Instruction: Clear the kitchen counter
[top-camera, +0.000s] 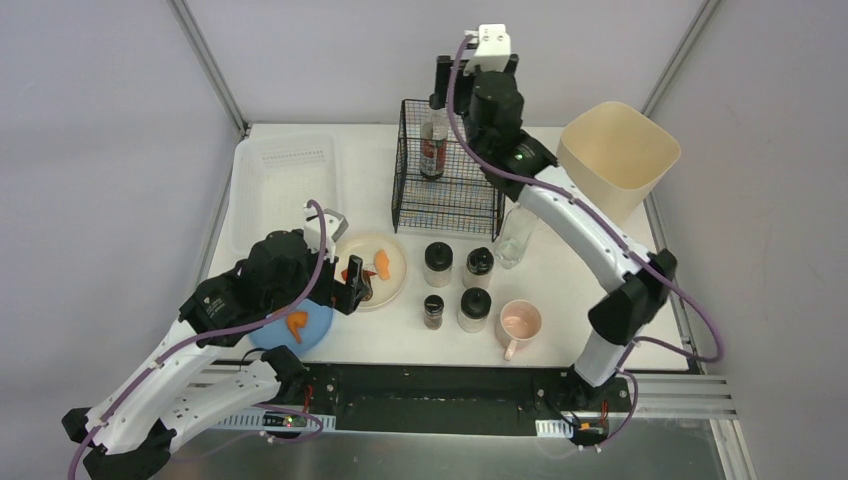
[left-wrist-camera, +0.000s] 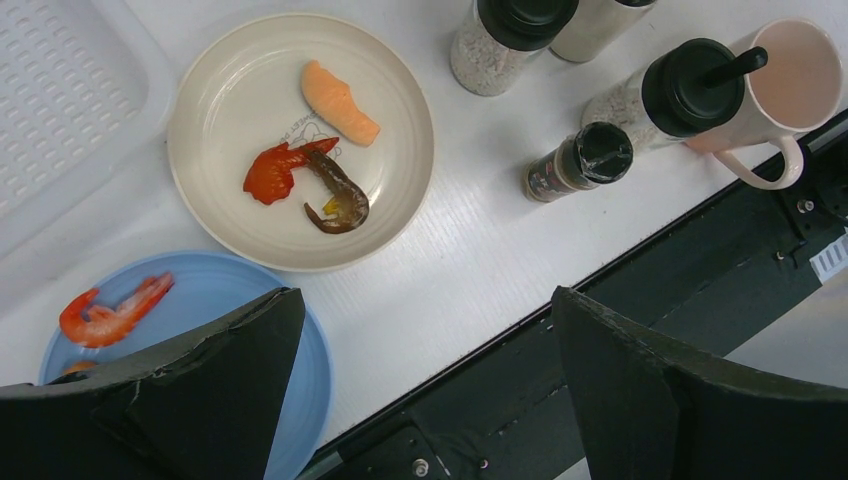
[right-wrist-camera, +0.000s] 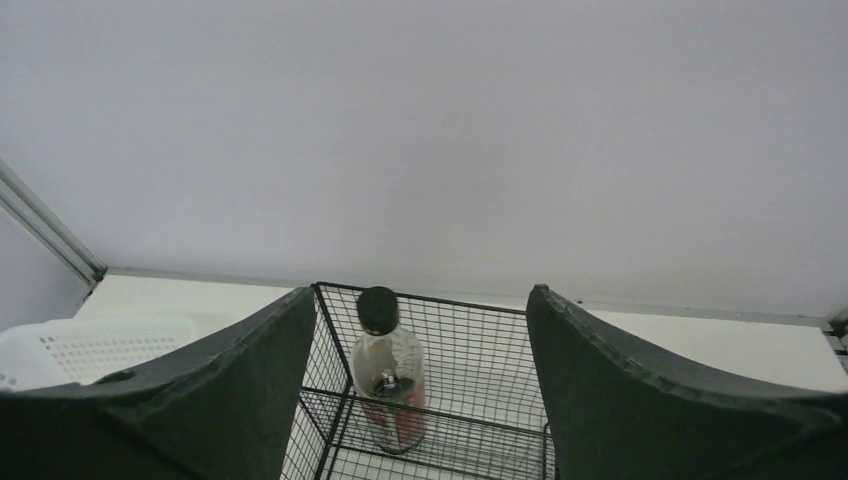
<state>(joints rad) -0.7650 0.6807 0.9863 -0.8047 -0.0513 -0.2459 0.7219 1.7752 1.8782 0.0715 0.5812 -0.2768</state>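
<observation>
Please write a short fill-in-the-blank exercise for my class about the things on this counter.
Inside the wire basket stands one ____ with a black cap.
The plate nearest the front edge of the kitchen counter is coloured ____.
The mug is coloured ____.
The left gripper and right gripper both stand ____.
Missing words: bottle; blue; pink; open.

Bottle inside wire basket
</observation>
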